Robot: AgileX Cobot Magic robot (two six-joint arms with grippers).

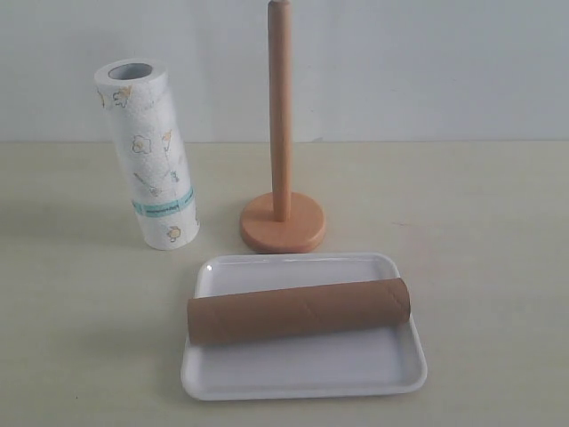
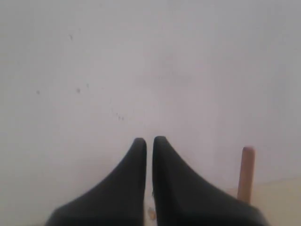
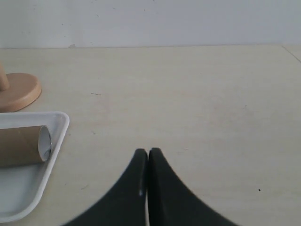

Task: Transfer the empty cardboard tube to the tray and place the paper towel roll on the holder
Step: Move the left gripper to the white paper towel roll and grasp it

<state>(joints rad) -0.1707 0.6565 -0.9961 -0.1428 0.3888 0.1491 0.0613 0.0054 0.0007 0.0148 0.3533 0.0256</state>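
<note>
Across the flat white plastic tray (image 1: 302,378) lies the long brown cardboard tube (image 1: 298,311), so that half looks done. Beside the bare wooden disc-and-rod holder (image 1: 281,133), the thick white printed paper towel roll (image 1: 147,156) stands on end on the worktop (image 1: 480,222), ready for lifting. The left end effector (image 2: 149,141) and right end effector (image 3: 148,153) are both closed, holding nothing.

The tube (image 1: 298,311) lies across the tray (image 1: 302,378) at the front of the table (image 1: 498,231). Behind the tray stands the holder (image 1: 283,222), with the paper towel roll (image 1: 147,156) to its left.
</note>
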